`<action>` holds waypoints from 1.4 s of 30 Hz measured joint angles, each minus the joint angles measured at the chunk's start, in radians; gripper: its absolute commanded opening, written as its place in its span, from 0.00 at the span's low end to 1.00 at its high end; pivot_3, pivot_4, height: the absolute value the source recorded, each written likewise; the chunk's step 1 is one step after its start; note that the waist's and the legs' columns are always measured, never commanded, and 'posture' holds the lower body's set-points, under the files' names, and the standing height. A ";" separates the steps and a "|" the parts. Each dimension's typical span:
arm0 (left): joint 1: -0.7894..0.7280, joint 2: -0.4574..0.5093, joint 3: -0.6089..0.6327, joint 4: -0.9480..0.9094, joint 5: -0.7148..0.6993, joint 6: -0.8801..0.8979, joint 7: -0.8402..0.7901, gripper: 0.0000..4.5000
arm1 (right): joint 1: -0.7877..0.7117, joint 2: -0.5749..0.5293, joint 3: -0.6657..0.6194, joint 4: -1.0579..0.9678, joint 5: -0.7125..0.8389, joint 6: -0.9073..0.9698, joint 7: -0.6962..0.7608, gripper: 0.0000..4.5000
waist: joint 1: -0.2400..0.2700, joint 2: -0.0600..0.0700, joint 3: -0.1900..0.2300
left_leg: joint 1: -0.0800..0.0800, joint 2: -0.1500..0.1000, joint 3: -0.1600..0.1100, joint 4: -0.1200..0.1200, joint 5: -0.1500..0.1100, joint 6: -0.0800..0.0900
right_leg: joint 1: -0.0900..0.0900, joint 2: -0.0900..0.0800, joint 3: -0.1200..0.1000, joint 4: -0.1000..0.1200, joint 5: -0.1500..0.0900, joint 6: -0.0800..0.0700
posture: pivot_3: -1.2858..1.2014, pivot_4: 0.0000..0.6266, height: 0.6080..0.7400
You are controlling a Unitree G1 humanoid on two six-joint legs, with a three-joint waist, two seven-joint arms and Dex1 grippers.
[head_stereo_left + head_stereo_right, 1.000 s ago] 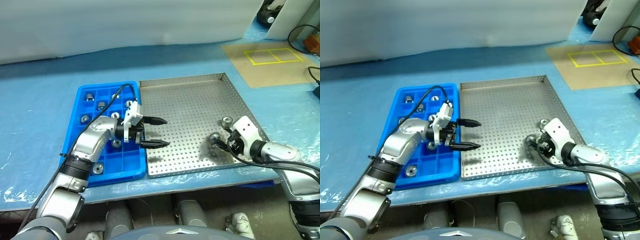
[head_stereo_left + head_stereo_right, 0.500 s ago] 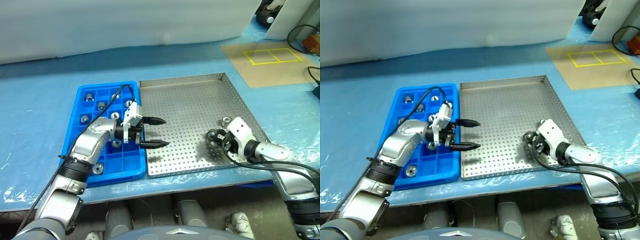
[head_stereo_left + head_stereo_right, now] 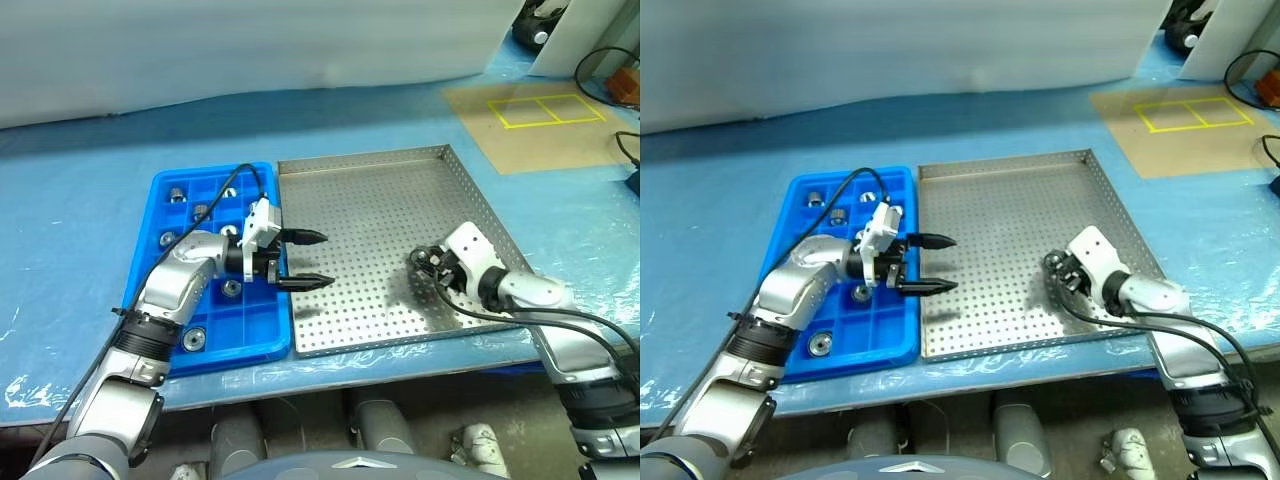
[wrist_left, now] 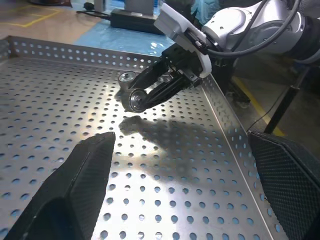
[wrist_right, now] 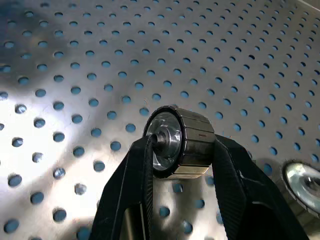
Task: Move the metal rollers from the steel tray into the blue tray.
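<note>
The right pincer [image 5: 177, 150] is clamped on one metal roller [image 5: 179, 142], holding it just above the perforated floor of the steel tray [image 3: 380, 190] near that tray's right rim, with a second roller [image 4: 127, 78] lying on the tray floor just beside it. The left pincer [image 3: 308, 260] stands with its jaws wide apart and nothing between them, level over the steel tray's left edge. Beside it on the counter [image 3: 80, 200] sits the blue tray [image 3: 165, 188], with several rollers [image 3: 194, 339] lying in its compartments.
</note>
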 measured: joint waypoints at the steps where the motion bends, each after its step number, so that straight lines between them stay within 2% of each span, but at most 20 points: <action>1: -0.002 0.006 0.011 -0.003 -0.003 0.003 0.005 1.00 | -0.035 0.008 0.014 0.002 0.000 -0.001 0.007 0.28 | 0.001 0.000 0.000 | 0.000 0.000 0.000 0.000 0.000 0.000 | 0.000 0.000 0.000 0.000 0.000 0.000 | 0.40 0.24 1.00; 6: 0.015 0.064 0.076 -0.074 -0.023 0.033 0.043 1.00 | -0.230 0.084 0.075 0.059 0.000 -0.027 0.035 0.28 | 0.014 0.000 0.000 | 0.000 0.000 0.000 -0.003 0.001 -0.001 | -0.001 0.000 0.000 0.000 0.000 0.000 | 0.44 0.24 1.00; 11: 0.151 0.146 0.168 -0.213 -0.050 0.086 0.122 1.00 | -0.387 0.225 0.169 0.190 0.001 -0.090 0.116 0.28 | 0.046 0.000 0.000 | -0.001 0.002 0.000 -0.009 0.003 -0.005 | -0.004 0.001 -0.001 0.000 -0.001 -0.002 | 0.50 0.24 1.00; 19: 0.396 0.251 0.344 -0.440 -0.114 0.172 0.228 1.00 | -0.512 0.372 0.289 0.463 -0.035 -0.273 0.232 0.28 | 0.125 0.000 0.001 | -0.004 0.002 -0.001 -0.009 0.004 -0.006 | -0.006 0.000 -0.003 0.000 -0.001 -0.003 | 0.58 0.24 1.00; 23: 0.525 0.282 0.416 -0.544 -0.150 0.206 0.256 1.00 | -0.533 0.384 0.297 0.534 -0.042 -0.322 0.295 0.28 | 0.158 0.000 0.001 | -0.005 0.002 -0.003 -0.009 0.004 -0.007 | -0.006 -0.001 -0.003 0.000 -0.001 -0.002 | 0.60 0.24 1.00; 27: 0.636 0.293 0.477 -0.628 -0.192 0.236 0.287 1.00 | -0.530 0.329 0.300 0.536 -0.043 -0.340 0.401 0.28 | 0.179 -0.001 0.001 | -0.005 0.002 -0.004 -0.009 0.004 -0.007 | -0.006 -0.001 -0.003 0.000 -0.001 -0.002 | 0.60 0.24 1.00; 36: 0.637 0.292 0.463 -0.672 -0.221 0.244 0.330 1.00 | -0.517 0.355 0.299 0.536 -0.048 -0.353 0.441 0.28 | 0.188 -0.001 0.001 | -0.006 0.002 -0.005 -0.009 0.007 -0.012 | -0.011 0.000 -0.002 0.008 -0.001 -0.003 | 0.59 0.24 1.00; 38: 0.629 0.294 0.461 -0.671 -0.226 0.244 0.330 1.00 | -0.505 0.357 0.298 0.531 -0.048 -0.351 0.445 0.45 | 0.189 -0.001 0.001 | -0.006 0.002 -0.005 -0.009 0.007 -0.011 | -0.011 0.000 -0.002 0.008 -0.001 -0.003 | 0.58 0.24 1.00; 42: 0.592 0.297 0.437 -0.659 -0.228 0.244 0.328 1.00 | -0.464 0.360 0.296 0.488 -0.047 -0.350 0.430 0.71 | 0.190 -0.001 0.001 | -0.006 0.002 -0.005 -0.009 0.007 -0.012 | -0.011 0.000 -0.002 0.008 -0.001 -0.003 | 0.58 0.24 1.00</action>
